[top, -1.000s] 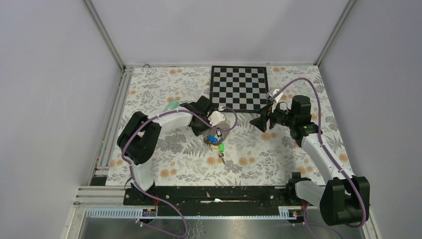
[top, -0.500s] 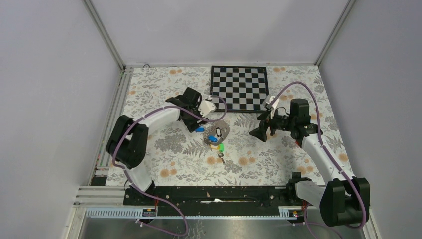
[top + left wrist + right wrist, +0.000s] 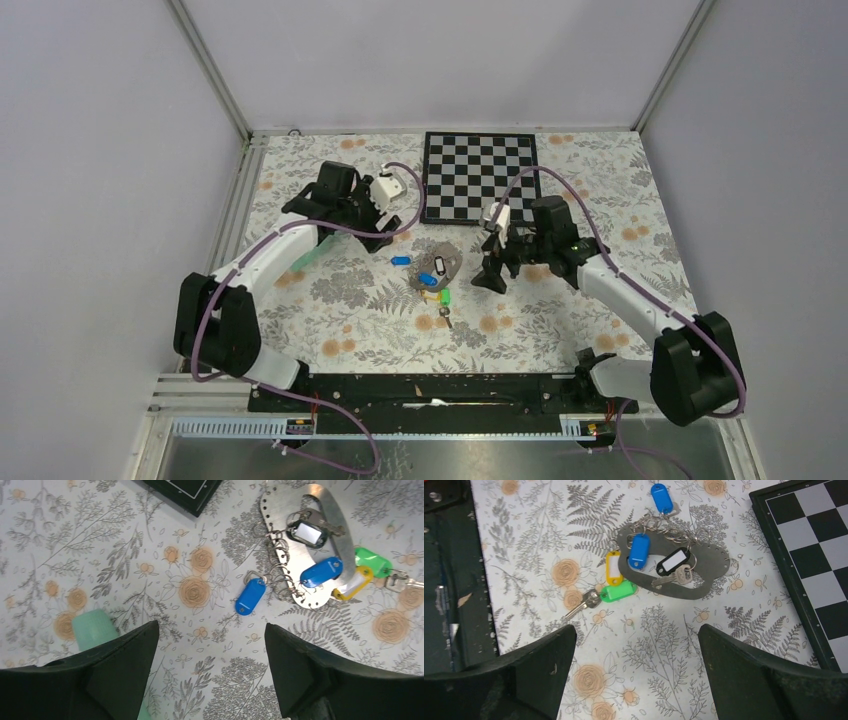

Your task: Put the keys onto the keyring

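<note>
The keys lie mid-table on and around a grey perforated metal plate (image 3: pixel 440 268). One blue-tagged key (image 3: pixel 250 595) lies loose on the cloth beside the plate. Another blue one (image 3: pixel 321 571), a yellow one (image 3: pixel 353 584) and a green one (image 3: pixel 373 561) with a bare metal key (image 3: pixel 583 602) cluster at the plate's end. Thin silvery keyring loops (image 3: pixel 280 572) hang along the plate's edge. My left gripper (image 3: pixel 211 630) hovers open, left of the keys, holding nothing. My right gripper (image 3: pixel 636 630) stands open just right of them, also holding nothing.
A black tag with a metal key (image 3: pixel 672 562) rests on the plate. The chessboard (image 3: pixel 480 175) lies at the back. A mint-green piece (image 3: pixel 92 627) sits under my left arm. Grey walls and a rail (image 3: pixel 235 215) bound the flowered cloth.
My left gripper has opened and drawn back to the left and far side, leaving a blue key on the cloth. My right gripper has opened wider and swung left toward the keys.
</note>
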Controlling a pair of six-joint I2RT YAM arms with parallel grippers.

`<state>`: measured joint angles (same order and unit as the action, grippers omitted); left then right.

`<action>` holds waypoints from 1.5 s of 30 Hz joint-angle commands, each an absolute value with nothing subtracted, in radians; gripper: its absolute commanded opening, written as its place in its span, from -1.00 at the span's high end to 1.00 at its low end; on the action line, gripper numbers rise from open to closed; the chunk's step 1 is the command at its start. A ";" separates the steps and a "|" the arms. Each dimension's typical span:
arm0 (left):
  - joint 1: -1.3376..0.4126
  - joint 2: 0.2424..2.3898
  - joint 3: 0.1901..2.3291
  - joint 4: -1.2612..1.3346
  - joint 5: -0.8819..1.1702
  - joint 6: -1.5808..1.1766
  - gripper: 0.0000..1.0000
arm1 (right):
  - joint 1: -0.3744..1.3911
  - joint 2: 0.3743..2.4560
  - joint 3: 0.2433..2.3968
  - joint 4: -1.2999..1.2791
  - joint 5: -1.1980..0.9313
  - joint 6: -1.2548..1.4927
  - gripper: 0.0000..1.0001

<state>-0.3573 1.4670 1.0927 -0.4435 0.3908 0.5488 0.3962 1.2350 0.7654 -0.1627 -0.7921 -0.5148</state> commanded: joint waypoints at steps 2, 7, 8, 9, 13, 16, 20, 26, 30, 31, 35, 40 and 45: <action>-0.338 1.495 1.114 -0.428 0.580 0.507 -0.72 | 0.458 1.312 0.812 0.018 -0.682 -0.499 -0.99; -0.336 1.538 1.134 -0.418 0.703 0.468 -0.70 | 0.463 1.306 0.805 0.052 -0.651 -0.483 -0.99; -0.336 1.548 1.140 -0.406 0.719 0.444 -0.70 | 0.463 1.307 0.829 0.015 -0.627 -0.481 -0.99; -0.336 1.563 1.151 -0.403 0.737 0.425 -0.70 | 0.463 1.306 0.860 -0.050 -0.602 -0.468 -0.99; -0.336 1.645 1.228 -0.430 0.796 0.350 -0.71 | 0.463 1.285 0.950 -0.234 -0.574 -0.484 -0.97; -0.339 1.692 1.283 -0.443 0.849 0.323 -0.72 | 0.463 1.272 0.958 -0.298 -0.575 -0.449 -0.97; -0.363 1.769 1.350 -0.441 0.805 0.270 -0.72 | 0.462 1.250 0.919 -0.356 -0.548 -0.470 -0.97; -0.436 1.896 1.478 -0.463 0.682 0.221 -0.61 | 0.362 1.180 0.813 -0.342 -0.546 -0.552 -0.97; -0.501 2.023 1.618 -0.564 0.629 0.303 -0.44 | 0.325 1.190 0.824 -0.363 -0.539 -0.569 -0.97; -0.514 2.050 1.655 -0.587 0.617 0.315 -0.39 | 0.318 1.191 0.825 -0.367 -0.538 -0.572 -0.97; -0.548 2.139 1.770 -0.640 0.551 0.295 -0.23 | 0.298 1.204 0.832 -0.386 -0.555 -0.578 -0.97; -0.553 2.167 1.794 -0.711 0.446 0.244 -0.16 | 0.285 1.219 0.826 -0.385 -0.545 -0.585 -0.97; -0.551 2.131 1.700 -0.730 0.366 0.205 -0.11 | 0.284 1.233 0.819 -0.377 -0.526 -0.592 -0.97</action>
<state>-0.5594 2.1769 1.7477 -0.6884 0.4675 0.2485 0.2886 1.2209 0.8124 -0.3763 -0.5385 -0.5713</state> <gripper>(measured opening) 0.562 0.990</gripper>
